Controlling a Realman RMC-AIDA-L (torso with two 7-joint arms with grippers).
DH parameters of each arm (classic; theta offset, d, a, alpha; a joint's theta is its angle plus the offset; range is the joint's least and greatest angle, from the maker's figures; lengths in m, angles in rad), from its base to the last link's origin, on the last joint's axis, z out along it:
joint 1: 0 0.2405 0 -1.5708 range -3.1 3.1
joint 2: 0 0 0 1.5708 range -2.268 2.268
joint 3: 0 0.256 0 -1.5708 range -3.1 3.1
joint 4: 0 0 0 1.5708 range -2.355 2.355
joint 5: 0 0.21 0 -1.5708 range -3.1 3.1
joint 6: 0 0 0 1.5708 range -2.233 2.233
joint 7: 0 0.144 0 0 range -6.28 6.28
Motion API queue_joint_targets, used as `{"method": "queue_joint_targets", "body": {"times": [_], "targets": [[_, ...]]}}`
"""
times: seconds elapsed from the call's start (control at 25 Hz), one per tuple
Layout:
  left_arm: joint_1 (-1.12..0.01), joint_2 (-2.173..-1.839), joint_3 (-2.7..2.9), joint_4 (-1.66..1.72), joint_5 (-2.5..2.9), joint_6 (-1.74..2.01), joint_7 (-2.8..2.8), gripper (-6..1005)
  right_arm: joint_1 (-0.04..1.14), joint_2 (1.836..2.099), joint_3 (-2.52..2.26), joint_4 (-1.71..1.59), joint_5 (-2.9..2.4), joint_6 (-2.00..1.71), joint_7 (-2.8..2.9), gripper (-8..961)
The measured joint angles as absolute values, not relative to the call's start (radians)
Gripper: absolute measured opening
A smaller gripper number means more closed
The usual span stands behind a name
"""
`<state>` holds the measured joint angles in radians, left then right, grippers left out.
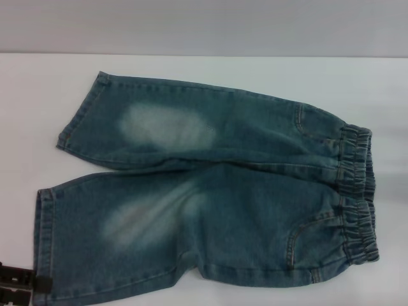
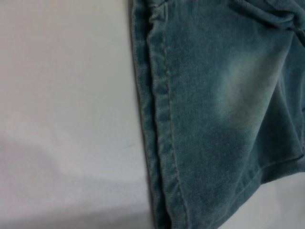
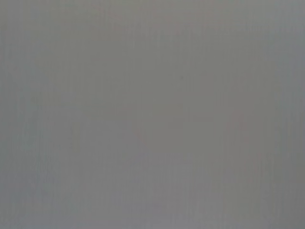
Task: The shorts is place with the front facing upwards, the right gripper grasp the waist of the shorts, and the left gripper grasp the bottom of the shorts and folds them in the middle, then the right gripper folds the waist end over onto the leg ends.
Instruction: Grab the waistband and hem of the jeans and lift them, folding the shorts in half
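Observation:
The shorts (image 1: 210, 191) lie flat and front up on the white table (image 1: 210, 76) in the head view. The ruched waist of the shorts (image 1: 357, 197) is at the right. The bottom of the shorts is at the left, with a far leg hem (image 1: 80, 115) and a near leg hem (image 1: 43, 245). My left gripper (image 1: 19, 287) shows at the lower left corner, just beside the near hem, its two black prongs apart with nothing between them. The left wrist view looks down on that stitched hem (image 2: 159, 124). My right gripper is out of view.
Bare white table (image 1: 25, 127) lies to the left of the hems, and a narrow strip runs to the right of the waistband. A grey wall (image 1: 204, 25) rises behind the table's far edge. The right wrist view is plain grey.

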<state>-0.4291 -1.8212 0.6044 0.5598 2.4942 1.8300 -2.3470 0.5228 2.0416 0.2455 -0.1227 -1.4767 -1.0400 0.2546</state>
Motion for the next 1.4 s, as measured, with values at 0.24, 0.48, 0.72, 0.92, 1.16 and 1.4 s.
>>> {"method": "queue_joint_targets", "body": {"times": [0.24,0.48,0.72,0.92,1.16,1.4], "targets": [[-0.431,-1.821,0.628,0.560,2.496,1.830,-2.347,826,0.519,2.042,0.252,-0.123,-1.477,-1.040,0.255,602],[-0.432,-1.823,0.625,0.560,2.496,1.830,-2.348,825,0.517,2.042,0.253,-0.123,-1.477,-1.040,0.255,602],[-0.434,-1.833,0.625,0.560,2.495,1.830,-2.347,825,0.514,2.042,0.253,-0.123,-1.476,-1.040,0.255,601],[-0.438,-1.838,0.623,0.560,2.489,1.837,-2.344,825,0.508,2.042,0.253,-0.121,-1.476,-1.040,0.254,601],[-0.452,-1.847,0.618,0.562,2.487,1.841,-2.338,825,0.502,2.042,0.250,-0.117,-1.476,-1.040,0.254,601],[-0.463,-1.850,0.617,0.563,2.486,1.838,-2.335,825,0.496,2.043,0.248,-0.116,-1.476,-1.040,0.254,602]]}}
